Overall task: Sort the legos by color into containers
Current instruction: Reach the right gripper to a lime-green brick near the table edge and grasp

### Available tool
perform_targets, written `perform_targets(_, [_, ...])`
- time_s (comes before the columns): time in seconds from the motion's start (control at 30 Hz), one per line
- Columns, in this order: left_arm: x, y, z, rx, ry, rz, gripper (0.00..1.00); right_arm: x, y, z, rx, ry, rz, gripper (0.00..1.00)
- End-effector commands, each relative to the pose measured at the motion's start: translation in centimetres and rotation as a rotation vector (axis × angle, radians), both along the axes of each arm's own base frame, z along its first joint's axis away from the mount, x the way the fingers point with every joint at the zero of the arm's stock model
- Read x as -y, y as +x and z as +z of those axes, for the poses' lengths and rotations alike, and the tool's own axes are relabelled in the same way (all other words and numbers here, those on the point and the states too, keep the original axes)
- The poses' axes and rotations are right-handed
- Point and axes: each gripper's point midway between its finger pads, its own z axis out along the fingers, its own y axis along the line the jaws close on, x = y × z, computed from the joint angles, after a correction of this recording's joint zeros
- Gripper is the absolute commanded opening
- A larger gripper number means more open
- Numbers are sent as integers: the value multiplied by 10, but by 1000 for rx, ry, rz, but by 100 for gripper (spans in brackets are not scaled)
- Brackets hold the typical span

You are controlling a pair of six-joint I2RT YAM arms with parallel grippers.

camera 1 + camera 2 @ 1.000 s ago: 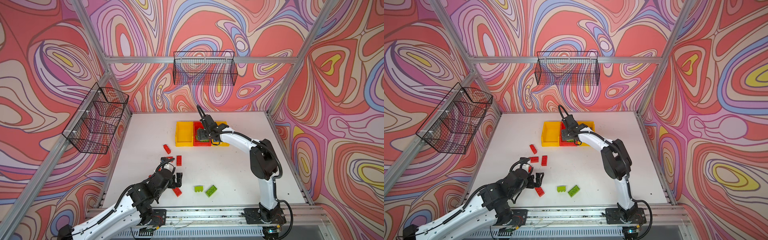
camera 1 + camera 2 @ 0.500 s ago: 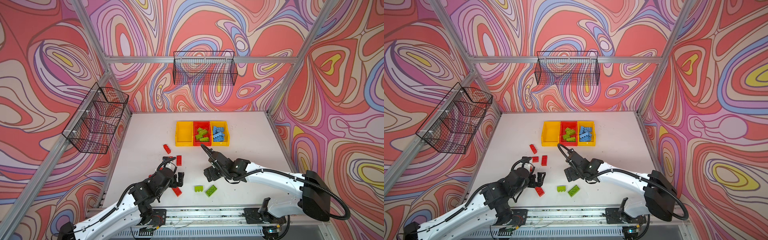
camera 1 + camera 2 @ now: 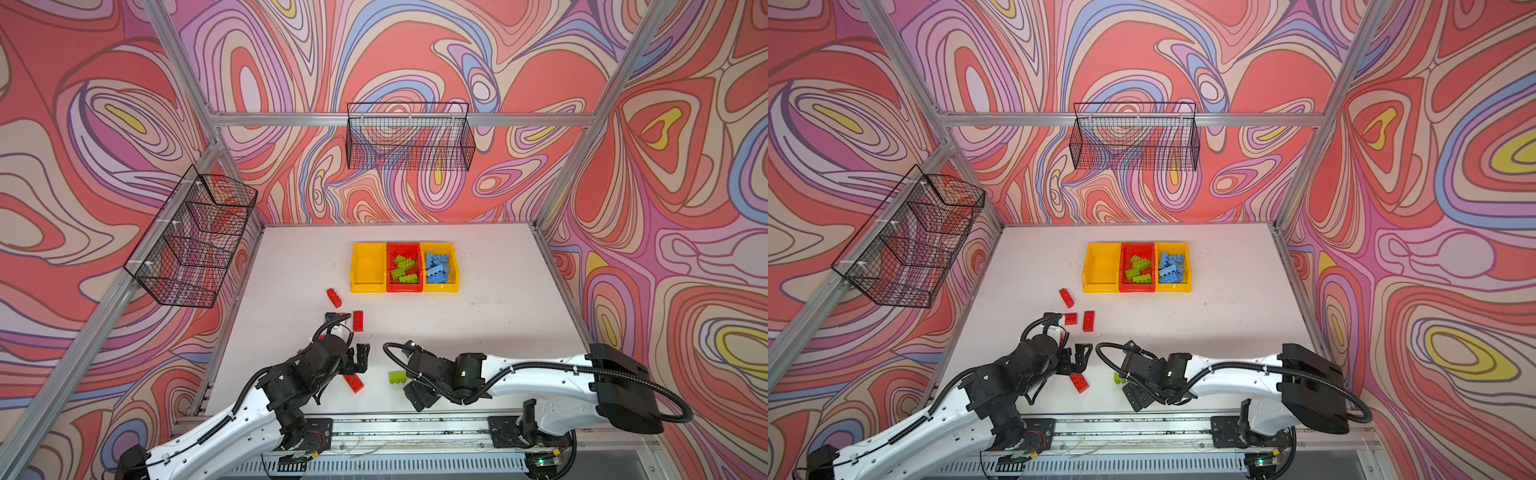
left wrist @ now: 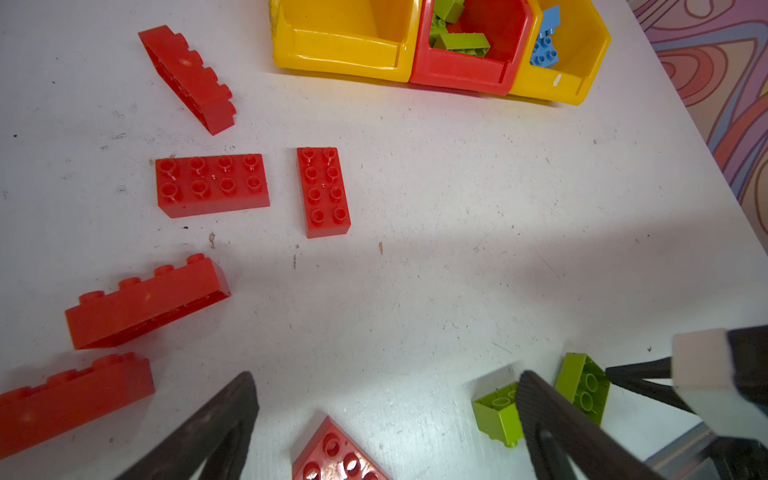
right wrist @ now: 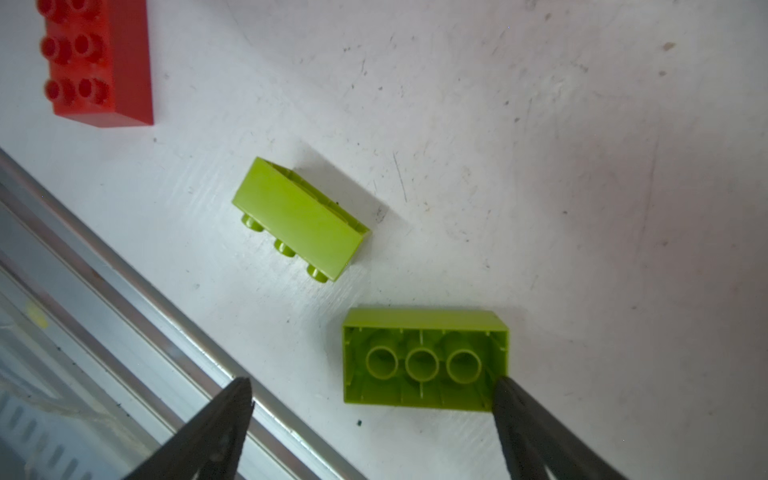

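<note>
On scuffed white tbl (image 3: 498, 324): loose legos (image 3: 358, 321); swirly walls (image 3: 415, 54).

Containers (image 3: 368, 286): three open bins joined in a row, far middle of the counter (image 3: 498, 324); yellow, red, yellow.
Red bin (image 3: 404, 287) holds lime green legos (image 3: 403, 268); right yellow bin (image 3: 455, 270) holds blue legos (image 3: 436, 268).
Red legos (image 4: 212, 185): six loose on the counter, three studs up, three on their sides.
Near the front edge: green lego (image 5: 299, 218) on its side; second green lego (image 5: 424, 359) hollow underside up.

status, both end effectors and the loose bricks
Left end effector open, by red brick. Right end effector open, above upturned green brick. Nothing in the way.
</note>
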Motion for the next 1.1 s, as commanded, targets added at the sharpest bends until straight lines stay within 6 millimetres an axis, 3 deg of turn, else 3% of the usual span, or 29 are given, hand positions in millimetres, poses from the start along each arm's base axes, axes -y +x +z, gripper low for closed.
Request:
perform_targets(0.0, [-7,-5,-5,-26,13,22,100,5,9,-5,47,-20,-52,94])
perform_targets(0.33, [-12,-5,-6,-3,6,35,100,15,15,7,92,-33,-82,94])
perform_targets(0.83, [-11,-4,-13,-11,27,32,100,6,7,-32,32,-88,0,96])
perform_targets(0.97, [-13,-4,-14,-6,22,37,100,6,9,-33,37,-93,-16,90])
perform_targets(1.07, [-12,-3,-14,-4,21,37,100,8,12,-33,41,-97,-33,73])
